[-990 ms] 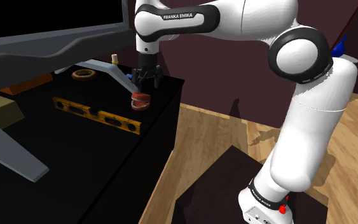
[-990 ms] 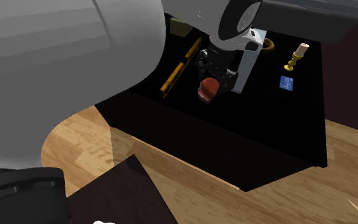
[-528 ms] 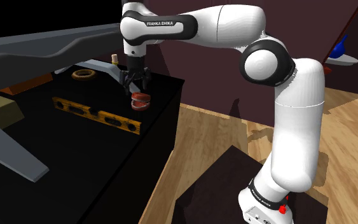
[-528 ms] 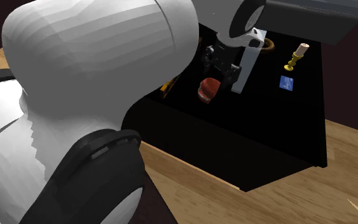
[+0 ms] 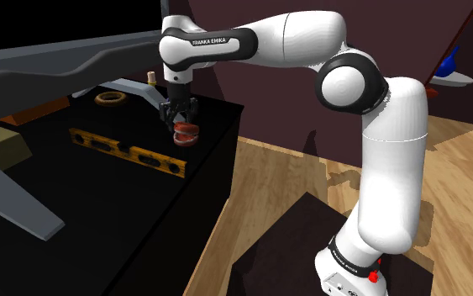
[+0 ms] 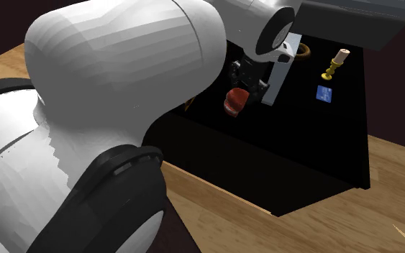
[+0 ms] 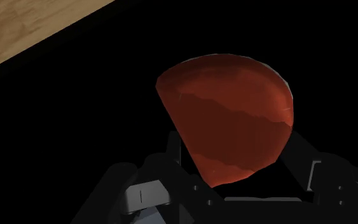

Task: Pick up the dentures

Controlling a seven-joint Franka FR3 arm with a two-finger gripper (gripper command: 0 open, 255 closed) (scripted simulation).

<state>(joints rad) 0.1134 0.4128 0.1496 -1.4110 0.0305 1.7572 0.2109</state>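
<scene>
Our gripper (image 5: 181,116) has dropped lower over the last second and now sits right down on the dentures (image 5: 186,133), near the corner of the black cabinet (image 5: 75,172); fingers (image 7: 174,149) stand apart, flanking them, not squeezing, so we reckon closing comes next; they're a smooth, dark-red rounded wedge.

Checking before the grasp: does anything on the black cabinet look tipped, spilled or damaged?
Nothing stands out. The red dentures sit whole on the black cabinet beneath the claw, and the yellow candlestick stands upright.
</scene>
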